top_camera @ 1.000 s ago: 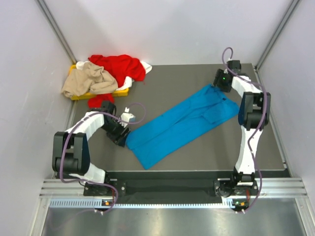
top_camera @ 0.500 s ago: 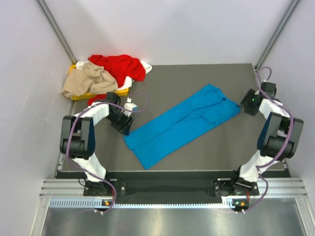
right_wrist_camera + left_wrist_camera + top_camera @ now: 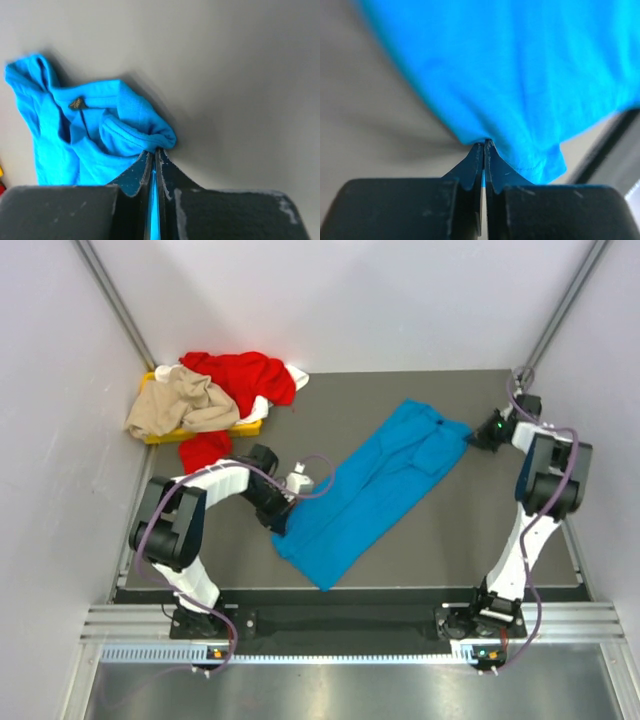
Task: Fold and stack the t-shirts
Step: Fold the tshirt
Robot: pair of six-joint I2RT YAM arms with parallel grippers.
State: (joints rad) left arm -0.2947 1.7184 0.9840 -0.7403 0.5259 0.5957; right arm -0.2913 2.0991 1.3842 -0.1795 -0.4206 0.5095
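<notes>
While the blue t-shirt (image 3: 375, 490) runs lower left to upper right, we see the left claw (image 3: 484, 144) and right claw (image 3: 153, 151) clamped on its opposite ends.

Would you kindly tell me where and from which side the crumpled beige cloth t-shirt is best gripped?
Probably a raised fold on top of the crumpled beige cloth t-shirt, coming from above: it lies bunched over the flat yellow tray, the wall close on its left and the red cloth t-shirt behind.
</notes>
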